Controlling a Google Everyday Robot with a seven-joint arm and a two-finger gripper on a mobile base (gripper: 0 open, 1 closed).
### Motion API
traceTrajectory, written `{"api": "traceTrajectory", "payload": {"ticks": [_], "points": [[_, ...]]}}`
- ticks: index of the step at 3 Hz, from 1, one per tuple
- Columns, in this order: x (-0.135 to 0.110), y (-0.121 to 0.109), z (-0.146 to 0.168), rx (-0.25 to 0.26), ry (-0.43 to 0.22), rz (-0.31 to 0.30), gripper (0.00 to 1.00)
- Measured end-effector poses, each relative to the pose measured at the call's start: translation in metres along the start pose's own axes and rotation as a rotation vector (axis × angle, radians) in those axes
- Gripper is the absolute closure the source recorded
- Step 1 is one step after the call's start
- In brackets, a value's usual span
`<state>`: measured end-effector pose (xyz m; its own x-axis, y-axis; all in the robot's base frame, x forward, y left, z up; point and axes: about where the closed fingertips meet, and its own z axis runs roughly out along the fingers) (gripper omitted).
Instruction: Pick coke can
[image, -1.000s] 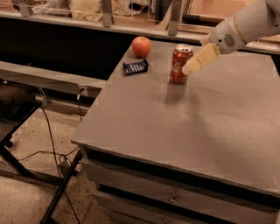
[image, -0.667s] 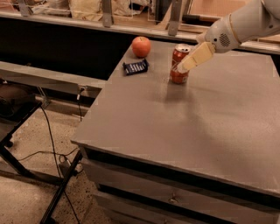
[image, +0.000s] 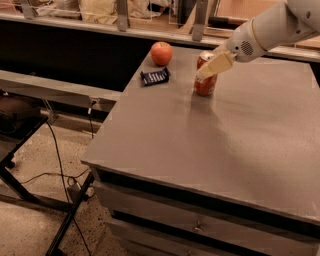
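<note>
The coke can (image: 205, 82) stands upright on the grey table (image: 240, 130) near its far edge. It is red-orange with white lettering and a silver top. My gripper (image: 214, 65) comes in from the upper right on a white arm. Its cream fingers (image: 216, 64) lie over the can's upper part and hide some of it.
A round red apple (image: 161, 53) sits at the far left corner of the table. A dark blue snack packet (image: 154, 76) lies just in front of it, left of the can. Shelving runs behind the table. Cables and a metal frame (image: 30, 165) are on the floor to the left.
The gripper has moved left and slightly down, from beside the can's upper right onto its top part. The can, apple and packet have not moved.
</note>
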<state>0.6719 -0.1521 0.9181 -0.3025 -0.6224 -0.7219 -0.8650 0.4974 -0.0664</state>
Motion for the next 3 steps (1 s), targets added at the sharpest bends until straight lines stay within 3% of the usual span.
{"api": "traceTrajectory", "payload": {"ticks": [2, 3], "points": [[0.004, -0.002, -0.021, 0.024, 0.051, 0.047, 0.85], [0.000, 0.000, -0.062, 0.030, 0.023, 0.056, 1.00]]}}
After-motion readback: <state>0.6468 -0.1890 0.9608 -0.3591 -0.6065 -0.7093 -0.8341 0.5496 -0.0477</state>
